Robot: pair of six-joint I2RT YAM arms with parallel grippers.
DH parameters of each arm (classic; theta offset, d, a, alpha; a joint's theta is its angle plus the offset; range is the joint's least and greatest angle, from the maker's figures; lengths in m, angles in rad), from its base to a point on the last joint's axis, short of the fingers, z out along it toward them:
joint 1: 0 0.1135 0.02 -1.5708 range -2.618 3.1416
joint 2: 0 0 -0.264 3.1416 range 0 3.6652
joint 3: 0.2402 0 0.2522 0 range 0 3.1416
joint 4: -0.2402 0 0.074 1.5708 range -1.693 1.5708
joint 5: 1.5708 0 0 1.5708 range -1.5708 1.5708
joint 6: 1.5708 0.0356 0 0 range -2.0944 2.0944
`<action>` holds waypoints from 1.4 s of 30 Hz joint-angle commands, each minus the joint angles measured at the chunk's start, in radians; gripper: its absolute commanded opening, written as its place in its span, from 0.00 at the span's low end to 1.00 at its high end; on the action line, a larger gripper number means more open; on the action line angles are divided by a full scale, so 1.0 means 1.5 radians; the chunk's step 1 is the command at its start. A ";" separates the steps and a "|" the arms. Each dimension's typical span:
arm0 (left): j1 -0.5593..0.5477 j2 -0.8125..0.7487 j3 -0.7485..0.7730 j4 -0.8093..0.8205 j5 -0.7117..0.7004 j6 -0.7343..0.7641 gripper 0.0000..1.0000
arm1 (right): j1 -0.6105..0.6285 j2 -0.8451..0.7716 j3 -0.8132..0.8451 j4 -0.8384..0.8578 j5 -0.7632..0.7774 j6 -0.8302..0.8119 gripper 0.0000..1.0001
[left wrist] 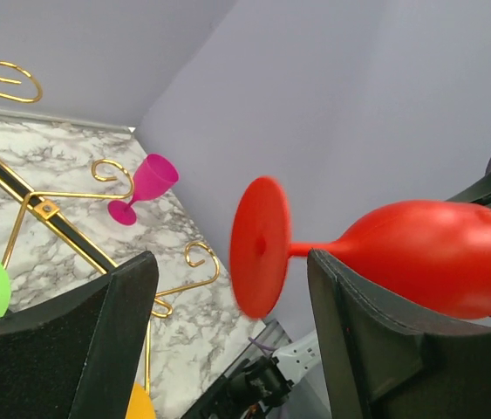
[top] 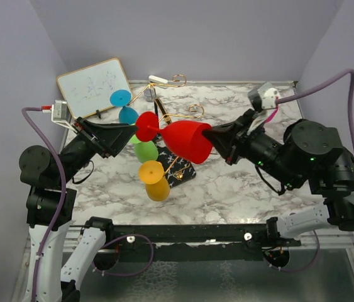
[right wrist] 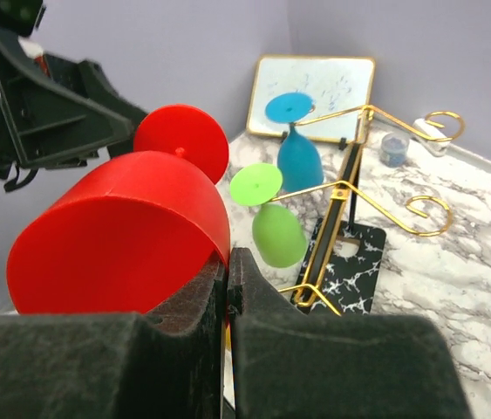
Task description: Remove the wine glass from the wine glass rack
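Observation:
A red wine glass [top: 186,141] [left wrist: 437,257] [right wrist: 114,236] lies sideways in the air, its round foot pointing left. My right gripper [top: 211,137] [right wrist: 229,262] is shut on the rim of its bowl. The left gripper [top: 129,133] [left wrist: 230,262] is open, its black fingers [left wrist: 97,332] standing either side of the foot without touching it. The gold wine glass rack [top: 164,116] [right wrist: 350,188] [left wrist: 62,227] stands just behind on its black speckled base [top: 182,171]. In the right wrist view the red glass is apart from the rack's arms.
Blue [top: 124,107], green [top: 145,151] and yellow [top: 156,182] glasses hang on the rack. A magenta glass [left wrist: 140,188] stands on the marble table [top: 239,182]. A framed whiteboard [top: 95,87] leans at the back left, with a small blue cup [right wrist: 393,148] near it.

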 commanded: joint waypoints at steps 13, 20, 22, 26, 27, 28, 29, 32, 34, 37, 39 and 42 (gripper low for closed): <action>-0.004 0.002 0.008 -0.040 -0.061 0.035 0.70 | 0.004 -0.191 -0.242 0.802 0.417 -0.704 0.01; -0.004 0.004 -0.006 -0.023 -0.056 0.023 0.69 | 0.004 -0.169 -0.161 0.784 0.395 -0.736 0.01; -0.004 0.003 -0.005 -0.023 -0.056 0.023 0.68 | 0.004 -0.155 -0.165 0.776 0.395 -0.742 0.01; -0.004 0.002 -0.003 -0.028 -0.057 0.026 0.68 | 0.004 -0.099 -0.181 0.773 0.396 -0.768 0.01; -0.004 0.002 -0.001 -0.031 -0.058 0.028 0.68 | 0.004 -0.081 -0.181 0.791 0.397 -0.791 0.01; -0.004 0.002 0.002 -0.035 -0.058 0.030 0.67 | 0.004 -0.065 -0.185 0.828 0.397 -0.829 0.01; -0.004 0.002 0.003 -0.038 -0.058 0.031 0.67 | 0.003 -0.048 -0.186 0.871 0.396 -0.870 0.01; -0.004 -0.001 0.004 -0.044 -0.061 0.033 0.67 | -0.020 -0.003 -0.166 0.932 0.387 -0.956 0.01; -0.004 -0.003 0.004 -0.046 -0.061 0.034 0.67 | -0.055 0.022 -0.137 0.886 0.378 -0.934 0.01; -0.004 -0.008 0.001 -0.050 -0.064 0.035 0.67 | -0.133 0.062 -0.075 0.697 0.353 -0.794 0.01; -0.004 -0.009 -0.002 -0.051 -0.065 0.035 0.66 | -0.194 0.091 -0.031 0.573 0.318 -0.699 0.01; -0.004 -0.013 -0.004 -0.055 -0.066 0.036 0.66 | -0.330 0.159 0.066 0.353 0.234 -0.532 0.01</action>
